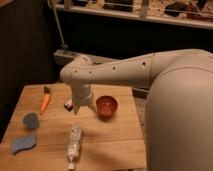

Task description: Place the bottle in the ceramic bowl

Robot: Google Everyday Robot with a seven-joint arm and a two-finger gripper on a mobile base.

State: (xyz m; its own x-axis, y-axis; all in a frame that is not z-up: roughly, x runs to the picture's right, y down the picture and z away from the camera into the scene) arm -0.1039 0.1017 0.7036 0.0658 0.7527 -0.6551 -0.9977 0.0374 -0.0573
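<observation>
- Dim, warm indoor light; the wooden table (115,137) glows amber, while the space behind the gripper (84,106) is nearly black.
- The gripper hangs over mid-table, its pale shell lit from above, darker underneath.
- Just beside the gripper, the ceramic bowl (106,106) shows a faint gloss on its rim.
- Nearer the camera than the gripper, the bottle (74,146) casts a soft shadow.

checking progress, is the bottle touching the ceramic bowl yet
Apart. The camera view shows bare table between the bottle, lying near the front edge, and the ceramic bowl. The gripper hangs beside the bowl.
</observation>
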